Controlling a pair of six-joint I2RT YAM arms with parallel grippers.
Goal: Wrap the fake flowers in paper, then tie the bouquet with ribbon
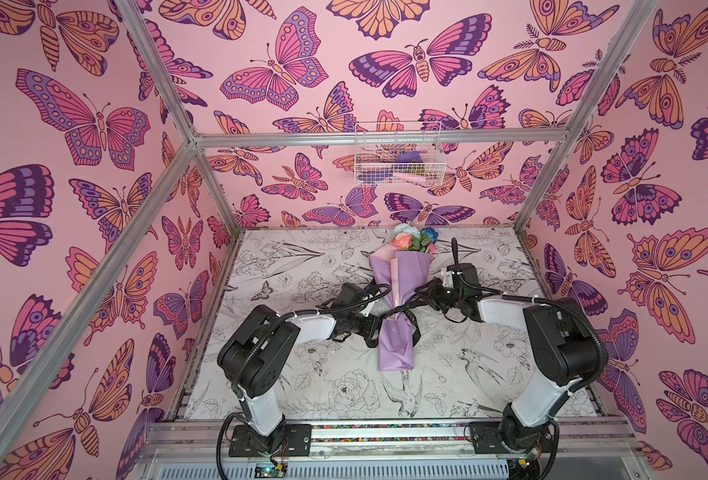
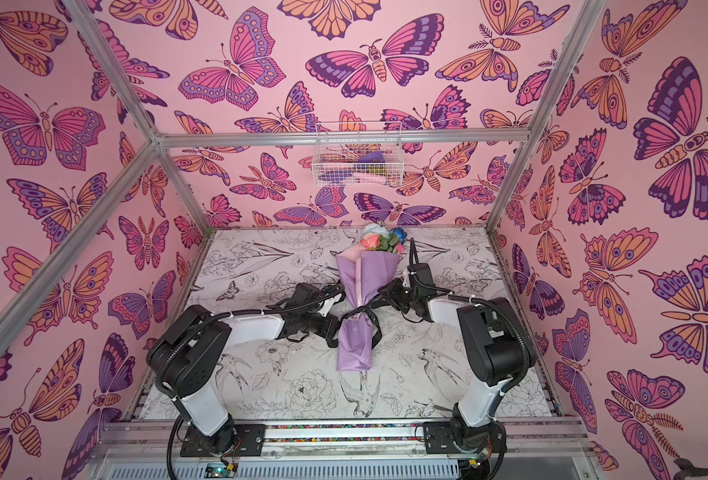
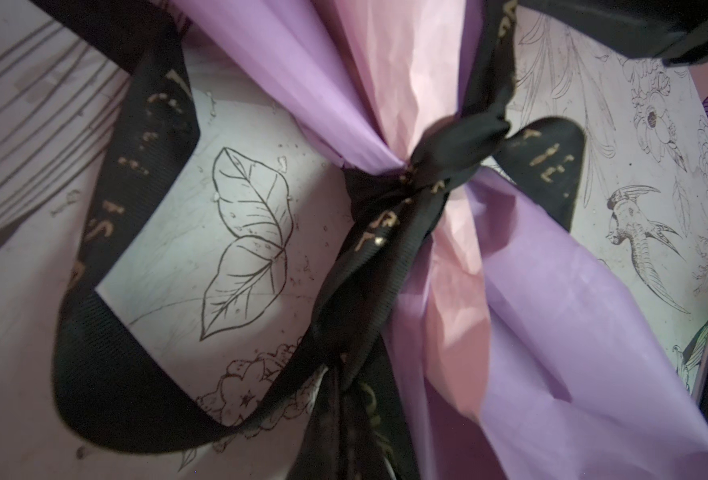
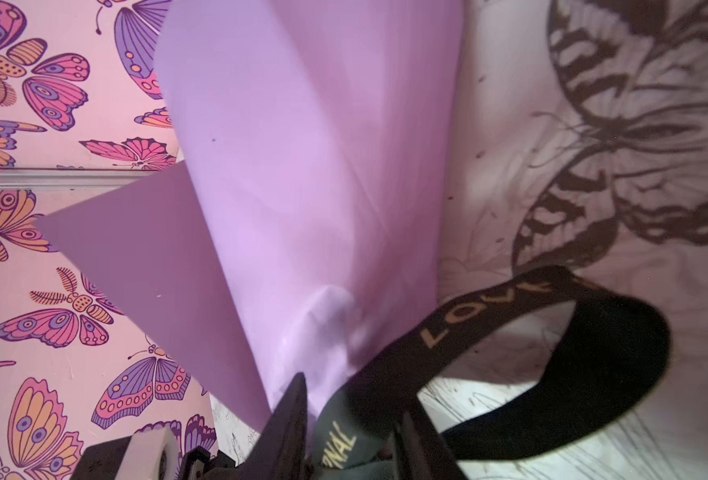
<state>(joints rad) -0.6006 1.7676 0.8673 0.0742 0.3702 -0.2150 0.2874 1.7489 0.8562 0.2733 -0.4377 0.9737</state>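
Beside the bouquet (image 1: 400, 274), left end effector (image 1: 371, 328) pinches black ribbon and right end effector (image 4: 352, 399) is closing on it (image 3: 385, 241).

Lilac-wrapped bouquet (image 1: 398, 284), lying flat — waist cinched

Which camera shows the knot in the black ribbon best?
The left wrist view: the knot fills the middle, close and sharp, cinching the lilac and pink wrap. In both top views it is a small dark spot midway along the bouquet. The right wrist view shows only a ribbon loop, no knot.
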